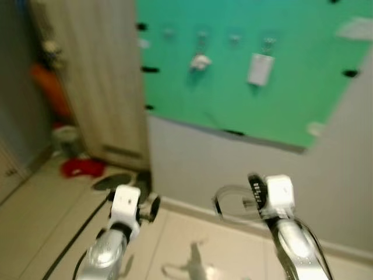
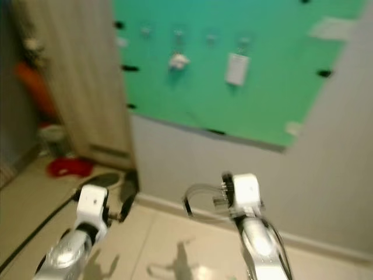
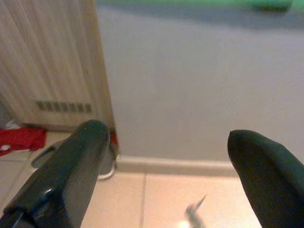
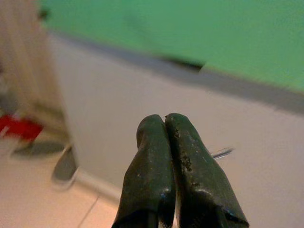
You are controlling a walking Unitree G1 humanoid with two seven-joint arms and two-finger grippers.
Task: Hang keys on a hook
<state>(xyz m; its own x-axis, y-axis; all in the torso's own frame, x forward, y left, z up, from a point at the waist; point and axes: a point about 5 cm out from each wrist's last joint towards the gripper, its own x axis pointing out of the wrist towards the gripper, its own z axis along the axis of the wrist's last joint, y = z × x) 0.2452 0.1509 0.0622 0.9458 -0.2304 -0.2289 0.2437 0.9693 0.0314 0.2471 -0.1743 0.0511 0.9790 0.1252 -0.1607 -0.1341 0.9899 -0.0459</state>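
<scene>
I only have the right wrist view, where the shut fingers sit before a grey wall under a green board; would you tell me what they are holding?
Observer: In the head views a thin cable loop sticks out sideways from the right gripper. It is too blurred to make out any keys.
Operator: Thank you. Where are the hooks?
Observer: A row of four hooks runs high on the green board, above and ahead of that gripper.
Operator: Are any free?
Observer: The second holds a small white object and the fourth a white tag. The first and third look bare, though the picture is blurred.
</scene>
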